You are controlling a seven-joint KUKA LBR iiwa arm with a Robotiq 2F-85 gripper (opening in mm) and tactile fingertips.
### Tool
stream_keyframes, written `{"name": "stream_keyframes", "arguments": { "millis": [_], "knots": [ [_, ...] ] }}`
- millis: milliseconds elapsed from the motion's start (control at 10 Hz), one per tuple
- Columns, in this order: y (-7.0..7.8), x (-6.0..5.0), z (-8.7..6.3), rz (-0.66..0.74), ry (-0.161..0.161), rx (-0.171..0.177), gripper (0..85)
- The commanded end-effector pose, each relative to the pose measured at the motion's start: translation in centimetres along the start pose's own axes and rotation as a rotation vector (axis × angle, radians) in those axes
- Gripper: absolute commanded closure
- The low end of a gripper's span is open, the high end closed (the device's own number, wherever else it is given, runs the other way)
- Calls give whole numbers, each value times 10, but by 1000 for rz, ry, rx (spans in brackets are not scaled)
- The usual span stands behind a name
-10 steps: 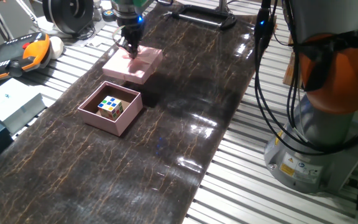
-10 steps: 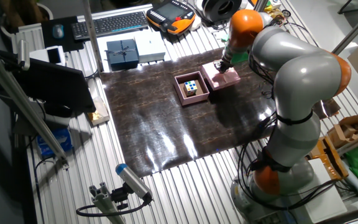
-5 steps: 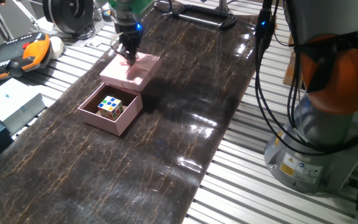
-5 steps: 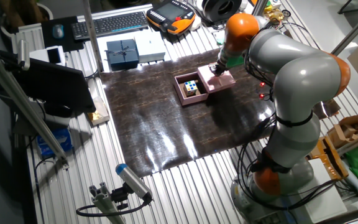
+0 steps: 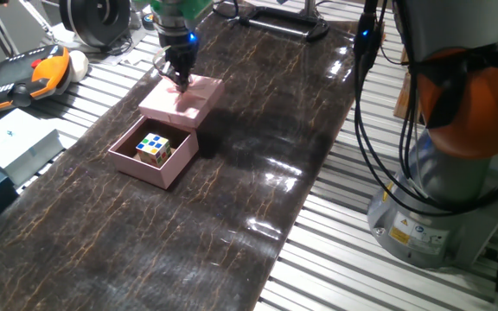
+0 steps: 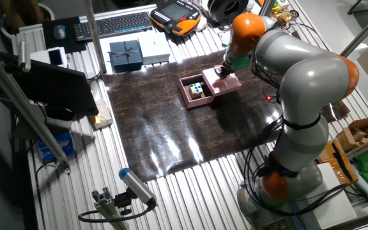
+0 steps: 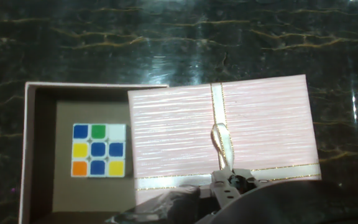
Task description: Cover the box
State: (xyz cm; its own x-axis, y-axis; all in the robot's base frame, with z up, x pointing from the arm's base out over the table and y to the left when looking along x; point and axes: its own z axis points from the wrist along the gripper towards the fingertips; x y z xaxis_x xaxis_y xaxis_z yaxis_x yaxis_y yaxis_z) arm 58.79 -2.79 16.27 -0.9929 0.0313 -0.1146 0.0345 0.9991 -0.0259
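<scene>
Pink box (image 5: 153, 152) sat open on dark marbled tabletop (image 5: 232, 190), Rubik's cube (image 5: 154, 149) inside. Pink lid (image 5: 181, 98) hung raised just beyond box's far edge; tool (image 5: 178, 79) pinched shut on lid's top.

Other fixed view: box (image 6: 195, 91) beside lid (image 6: 223, 82), tool (image 6: 220, 73) on lid, lid edge overlapping box rim.

Hand view: ribboned lid (image 7: 225, 134) covered right part of box (image 7: 36, 155); cube (image 7: 99, 150) on brown lining; tool (image 7: 232, 182) gripped bow.
</scene>
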Motion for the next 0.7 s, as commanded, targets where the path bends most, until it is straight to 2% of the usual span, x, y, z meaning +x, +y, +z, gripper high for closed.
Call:
{"name": "stream_keyframes", "arguments": {
  "millis": [0,200,400,600],
  "knots": [
    [0,0,0,28,12,12,843],
    [0,0,0,42,24,26,843],
    [0,0,0,17,-10,14,843],
    [0,0,0,9,-13,11,843]
  ]
}}
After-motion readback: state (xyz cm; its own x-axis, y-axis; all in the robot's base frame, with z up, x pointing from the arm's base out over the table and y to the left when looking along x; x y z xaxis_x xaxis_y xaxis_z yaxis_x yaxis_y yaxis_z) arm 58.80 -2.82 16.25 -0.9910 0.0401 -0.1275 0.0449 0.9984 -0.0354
